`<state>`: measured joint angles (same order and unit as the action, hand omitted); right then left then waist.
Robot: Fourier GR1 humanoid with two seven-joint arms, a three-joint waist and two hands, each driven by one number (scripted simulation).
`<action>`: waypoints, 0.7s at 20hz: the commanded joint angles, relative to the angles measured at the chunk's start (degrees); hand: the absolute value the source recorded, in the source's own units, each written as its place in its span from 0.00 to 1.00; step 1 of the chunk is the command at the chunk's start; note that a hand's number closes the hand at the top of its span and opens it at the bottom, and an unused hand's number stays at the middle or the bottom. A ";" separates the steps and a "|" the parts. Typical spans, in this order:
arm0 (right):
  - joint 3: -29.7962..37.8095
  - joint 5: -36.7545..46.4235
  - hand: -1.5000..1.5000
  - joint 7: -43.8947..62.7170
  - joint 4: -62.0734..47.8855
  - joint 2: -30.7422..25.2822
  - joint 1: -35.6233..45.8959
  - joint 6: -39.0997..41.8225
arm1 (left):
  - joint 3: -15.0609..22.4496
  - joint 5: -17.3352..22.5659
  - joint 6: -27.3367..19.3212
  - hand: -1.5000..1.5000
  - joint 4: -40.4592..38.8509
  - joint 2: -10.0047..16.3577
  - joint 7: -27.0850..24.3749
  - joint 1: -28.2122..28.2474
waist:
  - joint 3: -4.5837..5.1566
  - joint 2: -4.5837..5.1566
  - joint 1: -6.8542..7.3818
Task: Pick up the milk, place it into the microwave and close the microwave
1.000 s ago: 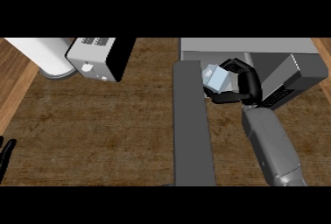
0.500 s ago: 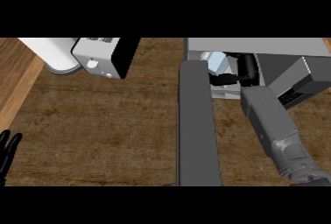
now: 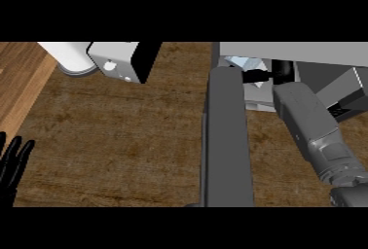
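Reaching into the microwave at 1 o'clock, my right hand holds the milk just inside the open mouth, toward the cavity's left side. Its fingers look curled round the carton, though the microwave's top edge hides part of the hold. The door stands swung out, a dark slab running from 12 toward 6 o'clock just left of the forearm. My left hand rests at 8 o'clock over the tabletop, fingers straight and slightly spread, holding nothing.

I judge the placing step nearly done. Next I would settle the carton on the cavity floor, uncurl the fingers, draw the arm back toward 5 o'clock until it is clear of the door, and only then swing the door shut.

Against half a second ago, the milk sits deeper under the microwave's top edge and less of it shows. The forearm stretches further in. The view has also shifted: the white and black appliance at 11 o'clock lies further right, and more of the left hand shows.
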<state>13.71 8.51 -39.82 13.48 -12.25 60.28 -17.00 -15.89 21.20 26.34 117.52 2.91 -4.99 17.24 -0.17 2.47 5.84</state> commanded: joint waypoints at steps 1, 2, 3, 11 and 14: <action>1.22 -0.02 1.00 0.79 -2.58 -0.95 2.52 -3.51 | 0.52 0.08 0.03 0.00 -1.29 0.25 0.14 -2.14 | -0.02 0.71 0.95; 2.49 -1.17 1.00 -0.27 -2.73 -1.97 1.41 -2.76 | 1.66 -1.16 0.77 0.00 -0.72 -0.70 -0.43 0.06 | -0.07 0.67 1.12; 3.62 -2.18 1.00 1.75 -2.89 -0.38 3.42 -5.22 | 0.45 -1.78 -0.58 0.00 -0.77 0.29 -0.08 -2.20 | -0.09 0.95 1.57; 0.86 2.98 0.00 0.41 -5.35 -4.02 2.03 -21.57 | 1.03 -3.53 -0.12 0.00 -0.38 1.42 0.42 -2.80 | -0.02 2.18 3.52; -0.47 4.69 0.00 2.72 -6.82 -4.70 4.38 -24.17 | 1.74 -5.53 -0.60 0.00 -0.91 1.60 0.19 -4.64 | -0.02 2.50 4.02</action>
<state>14.99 10.77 -37.73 8.13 -15.60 63.84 -36.98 -14.65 17.18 25.82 116.81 4.14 -4.65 13.69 -0.20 4.45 9.02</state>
